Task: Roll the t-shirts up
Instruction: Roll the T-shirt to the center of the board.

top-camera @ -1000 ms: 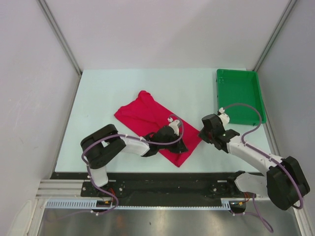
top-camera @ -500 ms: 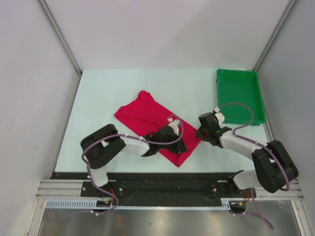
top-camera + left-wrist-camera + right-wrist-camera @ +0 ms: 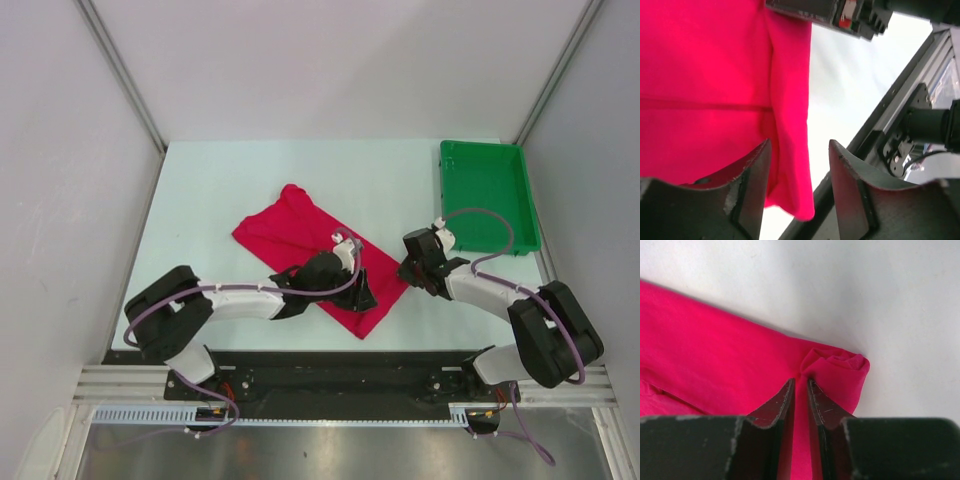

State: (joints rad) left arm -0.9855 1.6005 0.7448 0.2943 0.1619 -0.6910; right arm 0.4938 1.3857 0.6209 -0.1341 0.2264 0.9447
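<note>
T-shirt, plain crimson, folded into a long band on the pale desk. Lay slantwise to the left of the green tray and well apart from it, with the far end about level with the tray's middle and the near end closer to the arm bases than the tray's near rim. Left gripper: sat over the band's near end, on the side turned away from the tray. Stood with jaws apart and nothing clamped; showed, in the wrist view, the shirt's folded edge and a strip of bare desk in the gap between the fingers. Right gripper: met the band's long edge on the side facing the tray, nearer the arm bases than the tray's near-left corner and a little to its left. Had jaws drawn narrow, only a thin slit between them, tips pinched on a pucker of cloth. Just beside those tips, a small bunched corner of the shirt, curled over on itself at the very edge and touching bare desk. Elsewhere flat, apart from several folds and creases in the band.
</note>
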